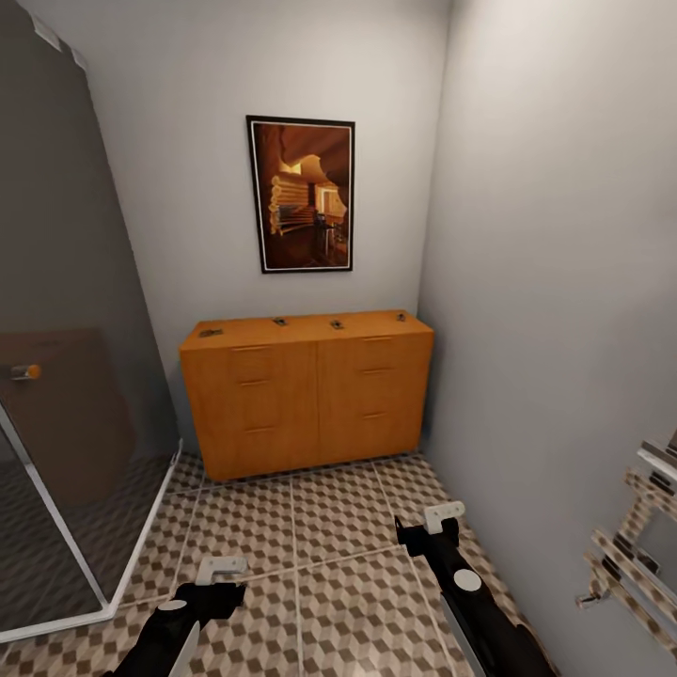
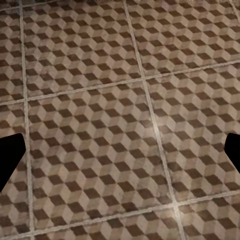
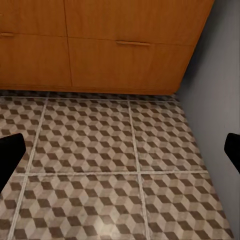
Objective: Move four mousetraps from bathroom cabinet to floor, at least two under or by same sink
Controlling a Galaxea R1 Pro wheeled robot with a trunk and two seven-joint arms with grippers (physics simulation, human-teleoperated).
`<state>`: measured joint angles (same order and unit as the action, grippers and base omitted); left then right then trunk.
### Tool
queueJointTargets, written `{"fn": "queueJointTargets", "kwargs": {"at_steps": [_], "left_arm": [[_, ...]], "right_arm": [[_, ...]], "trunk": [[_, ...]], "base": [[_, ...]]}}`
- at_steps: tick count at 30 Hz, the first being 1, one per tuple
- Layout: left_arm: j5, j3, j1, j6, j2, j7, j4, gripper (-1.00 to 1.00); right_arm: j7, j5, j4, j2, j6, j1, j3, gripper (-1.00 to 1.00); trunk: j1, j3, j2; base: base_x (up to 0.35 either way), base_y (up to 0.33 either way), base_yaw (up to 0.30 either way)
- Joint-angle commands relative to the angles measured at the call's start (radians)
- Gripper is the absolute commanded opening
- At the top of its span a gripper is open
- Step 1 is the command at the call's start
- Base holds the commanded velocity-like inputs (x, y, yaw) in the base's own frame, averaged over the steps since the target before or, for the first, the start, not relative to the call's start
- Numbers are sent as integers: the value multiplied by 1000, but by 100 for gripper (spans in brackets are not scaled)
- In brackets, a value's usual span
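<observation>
Mousetraps (image 1: 211,332) are lying on top of the cabinet (image 1: 307,390), four of them spread along it.
Floor (image 1: 338,555) is stretching bare between cabinet and robot; left gripper (image 1: 222,567) and right gripper (image 1: 442,515) are hanging over it, both spread wide and carrying nothing. Each trap is looking light, stiff and thin, so gripping by the board's long edges seems safest.

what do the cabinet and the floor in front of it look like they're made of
The cabinet looks like orange-brown wood or wood veneer, smooth and matte, with slim matching handles; no grain is clear enough to say which. The bathroom floor looks like ceramic tile: large squares with pale grout lines and a printed brown, beige and white cube pattern.
</observation>
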<state>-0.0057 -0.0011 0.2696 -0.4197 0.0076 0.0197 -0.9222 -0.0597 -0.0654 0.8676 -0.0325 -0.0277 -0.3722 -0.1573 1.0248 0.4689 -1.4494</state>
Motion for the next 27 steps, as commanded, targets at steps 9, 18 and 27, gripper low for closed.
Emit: {"fn": "queueJointTargets", "kwargs": {"at_steps": [9, 18, 27], "left_arm": [[0, 0, 0, -5, 0, 2, -3, 100], [-1, 1, 0, -5, -1, 3, -4, 100], [-2, 1, 0, 77, -1, 2, -58, 100]], "right_arm": [[-6, -7, 1, 0, -3, -1, -2, 100], [-6, -7, 1, 0, -2, -1, -2, 100], [-3, -6, 0, 0, 2, -1, -2, 100]], "trunk": [[0, 1, -1], [0, 1, -1], [0, 1, -1]], "base": [[46, 0, 180], [4, 0, 251], [0, 0, 177]]}}
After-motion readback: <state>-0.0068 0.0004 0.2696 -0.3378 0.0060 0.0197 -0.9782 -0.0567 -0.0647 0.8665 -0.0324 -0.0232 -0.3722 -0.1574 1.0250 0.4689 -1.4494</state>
